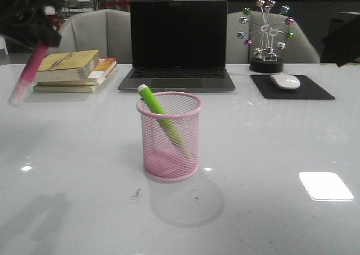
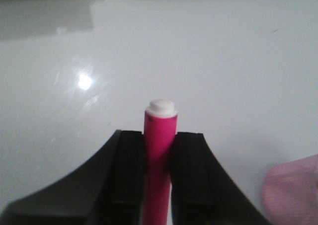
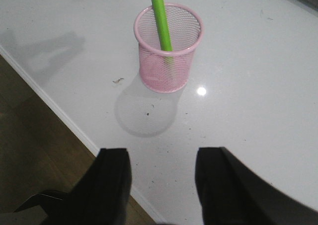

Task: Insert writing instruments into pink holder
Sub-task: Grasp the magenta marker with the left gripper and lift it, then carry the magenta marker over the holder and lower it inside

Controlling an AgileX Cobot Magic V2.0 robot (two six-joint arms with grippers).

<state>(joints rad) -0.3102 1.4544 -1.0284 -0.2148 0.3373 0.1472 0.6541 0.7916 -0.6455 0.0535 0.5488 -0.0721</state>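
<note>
pink marker (image 1: 25, 80) motion-blurred, pink holder (image 2: 293, 190) cut off by edge

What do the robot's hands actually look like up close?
Both grippers are plain matte black with no visible markings or cables. The left gripper has two flat, blocky fingers that flare wider toward the wrist. The right gripper has two similar broad black fingers.

Bright overhead light, glare patches on glossy table (image 1: 67, 153), soft shadows, left wrist view blurred, magenta marker (image 1: 27, 76) motion-smeared

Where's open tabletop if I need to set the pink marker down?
Bare white tabletop lies left of the pink wire-mesh pen cup, in front of the stacked books. Also open right of the cup, before the black mouse pad. The back edge is crowded.
</note>
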